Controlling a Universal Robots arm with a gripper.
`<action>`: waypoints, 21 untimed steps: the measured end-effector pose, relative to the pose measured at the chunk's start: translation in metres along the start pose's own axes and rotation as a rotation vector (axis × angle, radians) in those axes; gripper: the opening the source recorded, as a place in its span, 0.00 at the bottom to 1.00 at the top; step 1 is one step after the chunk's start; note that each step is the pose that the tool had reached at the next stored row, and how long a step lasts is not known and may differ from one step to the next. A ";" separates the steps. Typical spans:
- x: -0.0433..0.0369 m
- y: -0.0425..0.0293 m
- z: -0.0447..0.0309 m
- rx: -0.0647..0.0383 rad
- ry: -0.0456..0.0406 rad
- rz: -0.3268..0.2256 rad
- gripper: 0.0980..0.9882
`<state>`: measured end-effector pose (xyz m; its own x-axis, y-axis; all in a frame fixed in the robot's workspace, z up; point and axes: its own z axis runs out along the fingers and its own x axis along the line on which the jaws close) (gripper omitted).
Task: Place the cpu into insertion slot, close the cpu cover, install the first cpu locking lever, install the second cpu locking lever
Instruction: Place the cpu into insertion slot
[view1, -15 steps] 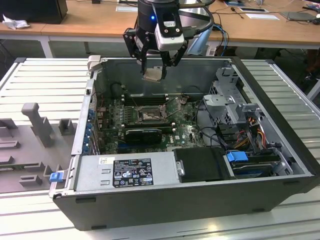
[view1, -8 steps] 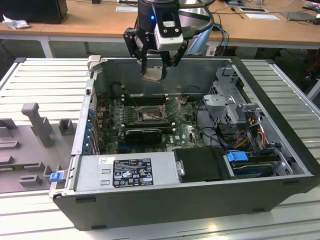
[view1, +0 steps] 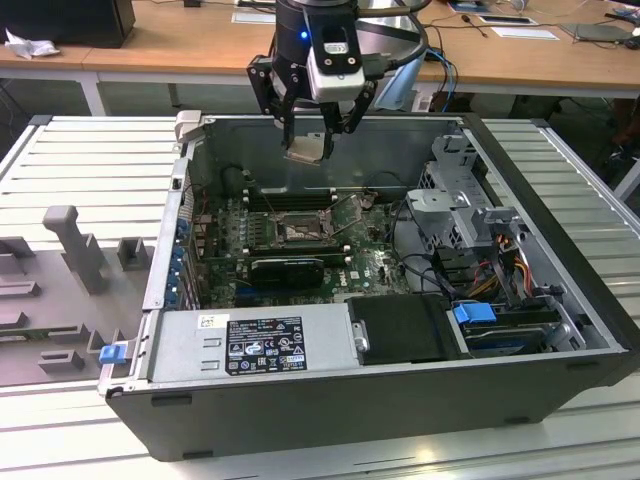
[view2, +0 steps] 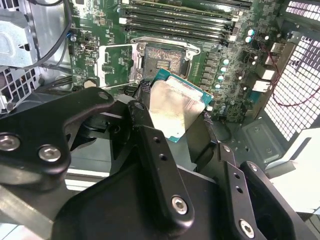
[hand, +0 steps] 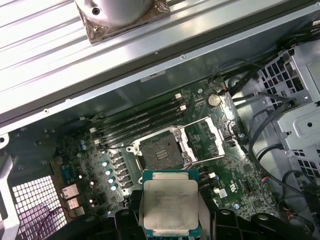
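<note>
While the black claw (view1: 307, 146) hung above the open grey computer case (view1: 330, 405), clamped on the small silvery square cpu (hand: 170, 204), the black-framed insertion slot (hand: 159, 155) lay bare beside its swung-open metal cpu cover (hand: 217, 136); nothing looked finished yet.

Bright, even room light, with glare whitening the cpu (view2: 172, 107)

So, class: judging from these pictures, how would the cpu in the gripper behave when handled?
The cpu, pinched at its edges by the gripper, shows flat and unbent, so probably stiff. Thin and small, it is likely light. Its smooth metal face looks slippery; an edge grip might let it tilt.
</note>
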<state>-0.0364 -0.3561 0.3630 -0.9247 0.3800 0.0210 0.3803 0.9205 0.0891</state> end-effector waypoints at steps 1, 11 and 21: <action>0.0000 0.0000 0.0000 0.000 -0.0002 0.002 0.48; 0.0000 0.0000 0.0000 -0.001 -0.0029 0.033 0.48; 0.0000 0.0000 0.0000 -0.001 -0.0051 0.057 0.48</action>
<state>-0.0364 -0.3561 0.3630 -0.9014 0.4325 0.0210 0.4325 0.8972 0.0891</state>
